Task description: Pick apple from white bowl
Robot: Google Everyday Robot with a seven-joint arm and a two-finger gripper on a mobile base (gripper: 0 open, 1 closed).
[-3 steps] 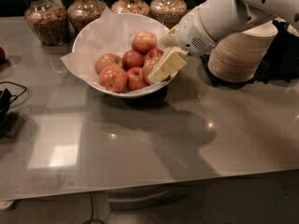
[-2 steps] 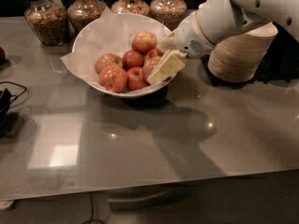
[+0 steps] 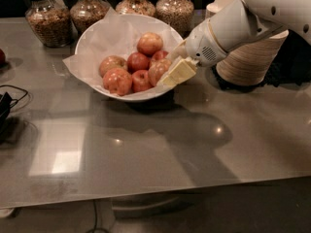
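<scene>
The white bowl [image 3: 90, 40], lined with crinkled white paper, stands at the back middle of the table and holds several apples. A large orange-yellow apple blushed red [image 3: 158, 71] lies at the bowl's right side among smaller red ones. My gripper [image 3: 170, 72] reaches in over the bowl's right rim from the right, and its cream-coloured end lies right against that apple's right side. Another large streaked apple [image 3: 118, 80] lies at the front left of the bowl. The far side of the gripper is hidden behind its own body.
Several glass jars of grains [image 3: 47, 18] line the back edge behind the bowl. A stack of off-white disposable bowls [image 3: 252, 57] stands right of the bowl, behind my arm. Black cables [image 3: 7, 106] lie at the left edge.
</scene>
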